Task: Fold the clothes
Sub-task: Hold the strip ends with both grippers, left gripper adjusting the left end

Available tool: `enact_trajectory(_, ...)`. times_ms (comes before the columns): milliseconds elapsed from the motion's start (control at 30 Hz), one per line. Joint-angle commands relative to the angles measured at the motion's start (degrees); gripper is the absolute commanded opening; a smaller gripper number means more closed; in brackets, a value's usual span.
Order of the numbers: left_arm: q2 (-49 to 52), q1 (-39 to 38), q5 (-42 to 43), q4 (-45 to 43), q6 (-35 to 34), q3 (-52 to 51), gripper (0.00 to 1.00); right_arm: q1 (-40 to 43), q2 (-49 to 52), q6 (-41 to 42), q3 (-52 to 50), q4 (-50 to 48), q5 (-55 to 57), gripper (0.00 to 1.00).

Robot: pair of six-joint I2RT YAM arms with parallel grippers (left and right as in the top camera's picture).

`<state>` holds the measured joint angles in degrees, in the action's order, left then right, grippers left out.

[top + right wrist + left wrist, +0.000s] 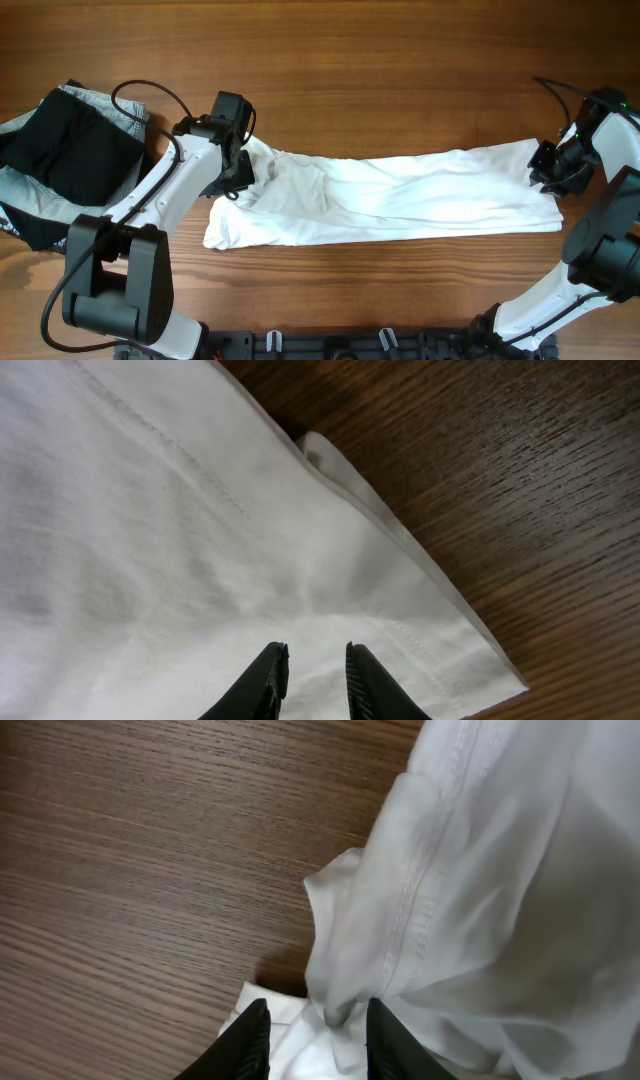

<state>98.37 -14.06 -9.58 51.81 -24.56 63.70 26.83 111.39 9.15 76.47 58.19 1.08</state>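
**Shirt held at neither end, how I'd play the next fold**

Shirt [400, 195] is lying on the table [400, 60] as one long narrow band, looks like it's been folded lengthwise once. The left gripper [318, 1025] is at the shirt's left end with its fingers part open, not clamped on the cloth. The right gripper [312, 660] is at the shirt's right end, just inside the hem corner. Its fingers are drawn close together and creases run toward them, but there's still a gap between them, so I don't read that as a pinch on the cloth either.

My guess is the step is bringing one end over to meet the other. Tips:
- The left end is crumpled and the right end is flat, so once both are gripped, pull gently apart first to take out the slack.
- Lift both ends evenly, so that thin fabric doesn't sag and drag in the middle.
- Line up hem to hem before letting go.

Stuff I can't make out:
- The left arm covers part of the shirt's left end from overhead.
- No sign of the neck label or where the sleeves went.
- Can't tell how many layers either gripper has under it.

Black pile [70, 150] sits well off the shirt's left end, not involved.
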Motion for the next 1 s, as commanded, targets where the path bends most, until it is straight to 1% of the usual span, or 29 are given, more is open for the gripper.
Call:
enact_trajectory(0,0.0,0.2,2.4,-1.5,-0.4,-0.8,0.31,0.0,-0.8,0.9,-0.2,-0.1,-1.0,0.25)
enact_trajectory(233,0.0,0.2,3.1,-2.8,-1.3,-3.5,0.29,0.0,-0.8,0.9,-0.2,-0.1,-1.0,0.24)
enact_trajectory(333,0.0,0.2,3.1,-2.9,-1.3,-3.5,0.24,0.0,-0.8,0.9,-0.2,0.0,-1.0,0.25)
enact_trajectory(400,0.0,0.2,3.1,-3.0,-1.3,-3.5,0.22,0.0,-0.8,0.9,-0.2,0.0,-1.0,0.25)
enact_trajectory(700,0.0,0.2,3.1,-4.7,-1.2,-3.5,0.22,0.0,-0.8,0.9,-0.2,0.1,-1.0,0.25)
enact_trajectory(967,0.0,0.2,7.5,-6.4,-1.2,-3.5,0.22,0.0,-0.8,0.9,-0.2,0.1,-1.0,0.25)
